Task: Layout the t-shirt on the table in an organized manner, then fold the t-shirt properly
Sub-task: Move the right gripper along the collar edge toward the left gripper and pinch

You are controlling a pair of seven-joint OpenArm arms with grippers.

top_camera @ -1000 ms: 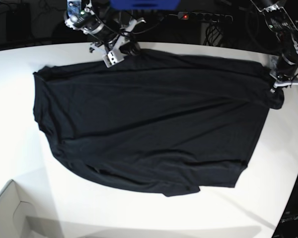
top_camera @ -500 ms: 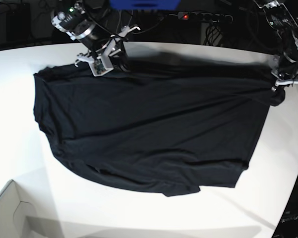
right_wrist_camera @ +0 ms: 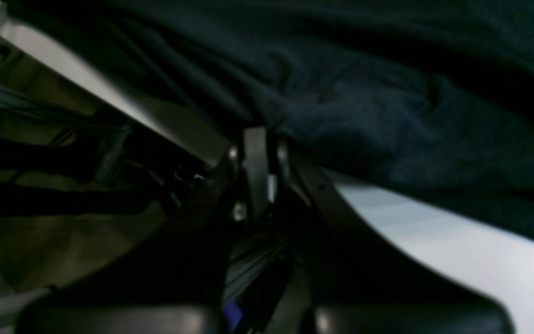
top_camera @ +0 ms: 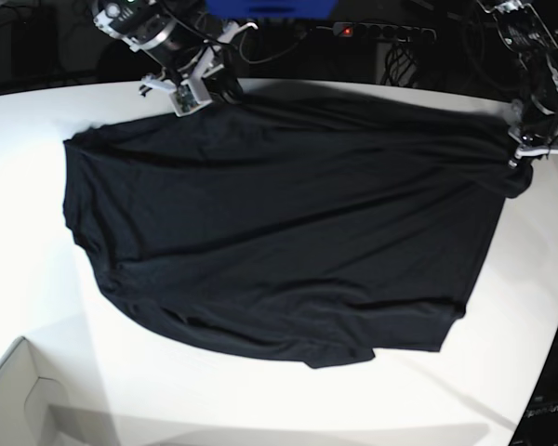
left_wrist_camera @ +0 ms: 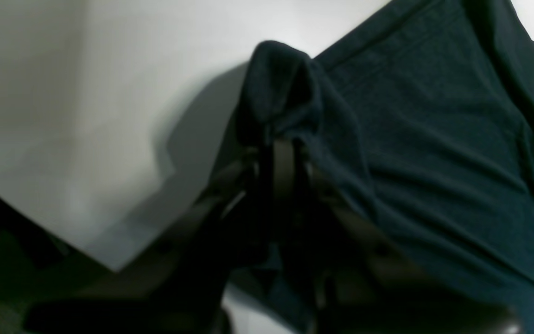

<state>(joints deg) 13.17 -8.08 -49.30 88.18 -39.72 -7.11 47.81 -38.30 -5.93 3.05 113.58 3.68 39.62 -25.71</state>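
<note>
From the base view, the t-shirt (top_camera: 279,237) lies spread wide across the table (top_camera: 260,400), most of it flat, with shallow creases running from side to side. Up at the far edge, the right gripper (top_camera: 225,91) sits at the shirt's far rim, on this view's left, and the cloth rises to it in a small peak. Over on this view's right, the left gripper (top_camera: 519,158) is at the shirt's other far corner, where a small dark lump of fabric bunches just below it. A white box corner (top_camera: 19,400) pokes in at the near left, well apart from the shirt. A blue object and dark cables are behind the table.

Now the left wrist view: the left gripper (left_wrist_camera: 284,153) has its jaws pinched tight together, and a rounded fold of the t-shirt (left_wrist_camera: 434,139) humps up right at the tips, clamped between them. The rest of the shirt spreads off to the right over the table (left_wrist_camera: 86,93).

And the right wrist view, dim and a bit soft: the right gripper (right_wrist_camera: 260,153) is closed down, jaws all but touching, with the t-shirt (right_wrist_camera: 364,106) hem gathered at the tips. The table (right_wrist_camera: 457,241) shows pale beneath the cloth.
</note>
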